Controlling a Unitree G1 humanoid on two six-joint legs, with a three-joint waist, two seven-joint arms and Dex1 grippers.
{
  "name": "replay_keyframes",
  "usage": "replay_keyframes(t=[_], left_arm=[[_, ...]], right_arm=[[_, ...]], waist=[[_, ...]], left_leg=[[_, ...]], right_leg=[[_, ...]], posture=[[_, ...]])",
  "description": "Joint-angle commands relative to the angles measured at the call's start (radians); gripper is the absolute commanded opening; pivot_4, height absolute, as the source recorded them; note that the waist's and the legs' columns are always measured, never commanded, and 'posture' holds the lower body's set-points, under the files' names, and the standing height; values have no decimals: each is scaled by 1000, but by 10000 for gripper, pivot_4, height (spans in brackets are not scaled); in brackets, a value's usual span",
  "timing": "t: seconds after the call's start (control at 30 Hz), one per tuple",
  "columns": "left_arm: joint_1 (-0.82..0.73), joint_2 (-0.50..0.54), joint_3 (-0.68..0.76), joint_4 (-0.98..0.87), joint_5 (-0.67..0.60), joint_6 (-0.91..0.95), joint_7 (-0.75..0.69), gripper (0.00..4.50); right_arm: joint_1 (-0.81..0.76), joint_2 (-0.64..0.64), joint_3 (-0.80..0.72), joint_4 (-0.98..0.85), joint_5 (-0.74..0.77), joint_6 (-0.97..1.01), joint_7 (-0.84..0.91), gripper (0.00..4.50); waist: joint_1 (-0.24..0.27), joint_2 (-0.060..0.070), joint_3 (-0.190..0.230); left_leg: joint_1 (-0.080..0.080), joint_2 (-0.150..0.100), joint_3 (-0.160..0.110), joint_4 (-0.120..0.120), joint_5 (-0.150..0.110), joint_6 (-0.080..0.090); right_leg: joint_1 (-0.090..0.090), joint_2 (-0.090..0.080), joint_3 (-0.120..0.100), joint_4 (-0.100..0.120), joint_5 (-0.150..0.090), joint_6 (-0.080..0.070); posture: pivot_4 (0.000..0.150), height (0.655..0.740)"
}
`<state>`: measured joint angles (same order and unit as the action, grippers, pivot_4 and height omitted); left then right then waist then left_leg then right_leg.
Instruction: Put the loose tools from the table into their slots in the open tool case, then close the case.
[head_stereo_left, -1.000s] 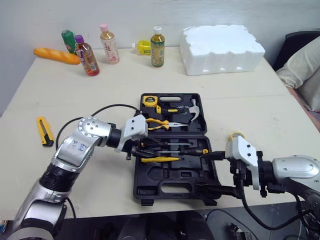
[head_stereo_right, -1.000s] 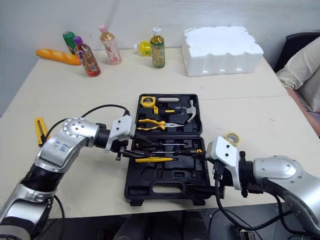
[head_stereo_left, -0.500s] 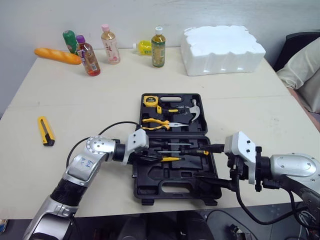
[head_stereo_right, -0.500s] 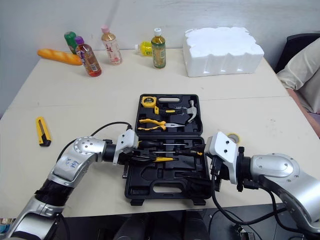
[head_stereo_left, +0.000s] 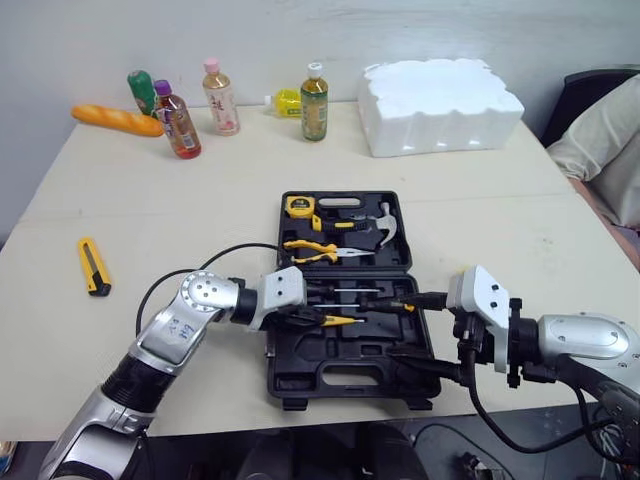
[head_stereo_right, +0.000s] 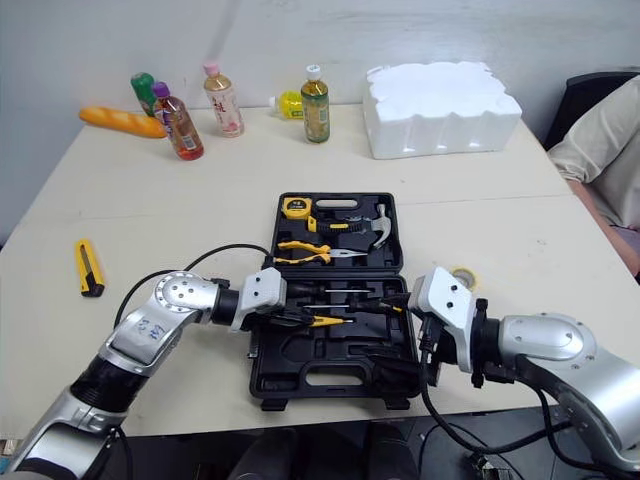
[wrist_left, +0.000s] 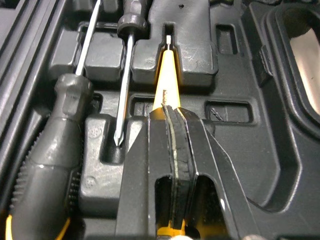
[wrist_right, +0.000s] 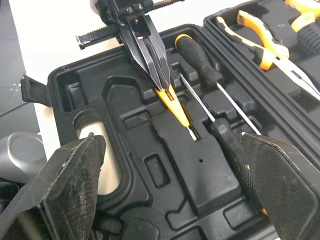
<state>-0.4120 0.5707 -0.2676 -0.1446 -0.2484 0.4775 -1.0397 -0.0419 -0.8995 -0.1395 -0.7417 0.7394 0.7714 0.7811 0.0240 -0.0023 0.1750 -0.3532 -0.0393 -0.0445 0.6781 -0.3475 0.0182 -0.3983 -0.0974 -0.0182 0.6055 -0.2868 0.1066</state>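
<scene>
Left to right: the yellow box cutter (head_stereo_left: 93, 265) is lying loose on the tabletop (head_stereo_left: 180, 200), well apart from the tool case (head_stereo_left: 310, 358), with its long axis running roughly 12 to 6. From our left fingers (wrist_left: 155, 165) it's out at about 9 o'clock, so we reckon the left arm is the nearer one for it.

Those left fingers are pressed shut against each other. Their tips rest on the middle of the little yellow tool (wrist_right: 175, 102), which lies in its slot in the near half of the case, in line with the fingers and pointing toward 3 o'clock. To us that looks more like pushing it home than pinching it.

Our right fingers (wrist_right: 75, 180) are spread wide with nothing between them, at the case's 3 o'clock edge. A tape roll (head_stereo_right: 463, 275) sits just beside that arm.

Bottles (head_stereo_left: 178, 120), bread (head_stereo_left: 117, 120) and a foam block (head_stereo_left: 440, 92) are back at 12 o'clock, out of the way.
</scene>
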Motion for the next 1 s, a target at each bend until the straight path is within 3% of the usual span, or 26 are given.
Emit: replay_keyframes(t=[0.03, 0.17, 0.27, 0.33, 0.47, 0.53, 0.63, 0.83, 1.0], left_arm=[[96, -31, 162, -126, -192, -6, -18, 13081], [308, -9, 477, -275, -333, 179, 173, 31261], [522, 42, 633, -326, -290, 132, 191, 44250], [593, 43, 703, -328, -287, 117, 230, 44250], [789, -41, 1028, -273, -337, 87, 332, 44250], [853, -59, 1120, -222, -310, 40, 362, 44250], [912, -69, 1182, -105, -185, -114, 427, 44250], [920, -109, 1265, -82, -313, -52, 483, 44250], [897, -146, 1154, -230, -318, 46, 593, 44250]], right_arm=[[-6, 99, -155, 59, 119, -21, -72, 45000], [139, -11, -344, 153, 38, -56, 83, 45000], [186, -73, -446, 257, 29, -63, 167, 45000], [205, -105, -467, 322, -9, -90, 212, 45000], [163, -181, -451, 619, -139, -216, 285, 45000], [115, -213, -410, 749, -203, -298, 313, 45000], [8, -238, -370, 925, -260, -378, 325, 45000], [-93, -229, -316, 1095, -318, -465, 365, 45000], [-143, -179, -286, 1029, -285, -428, 359, 45000]], waist=[[-2, -1, 1], [2, -2, 2], [-4, -1, 2], [0, -1, 2], [1, -2, 3], [-1, -2, 2], [-1, 0, 2], [3, 1, 3], [-2, 1, 3]], left_leg=[[0, 0, 0, 0, 1, -2], [-5, 1, 0, 1, 1, -5], [-4, 1, 2, -1, 1, -5], [-1, 1, 3, -4, 0, -3], [1, 1, 1, -5, -3, 2], [1, 1, 2, -7, -3, 3], [2, 1, 2, -11, -3, 2], [1, 2, 1, -12, -3, 1], [1, 1, 3, -12, -3, 0]], right_leg=[[0, 0, 0, 0, 0, 0], [-5, 1, 1, 0, 0, 0], [-6, 1, 2, -2, 0, 0], [-4, 2, 4, -3, 0, -1], [0, 1, 3, -7, -2, -7], [1, 1, 3, -10, -3, -9], [0, 1, 3, -12, -2, -8], [-1, 1, 1, -12, -2, -7], [-1, 0, 3, -12, -1, -5]], posture=[[1500, 7400], [1500, 7400], [1500, 7400], [1500, 7400], [1500, 7400], [1500, 7400], [1500, 7400], [1500, 7400], [1500, 7400]])
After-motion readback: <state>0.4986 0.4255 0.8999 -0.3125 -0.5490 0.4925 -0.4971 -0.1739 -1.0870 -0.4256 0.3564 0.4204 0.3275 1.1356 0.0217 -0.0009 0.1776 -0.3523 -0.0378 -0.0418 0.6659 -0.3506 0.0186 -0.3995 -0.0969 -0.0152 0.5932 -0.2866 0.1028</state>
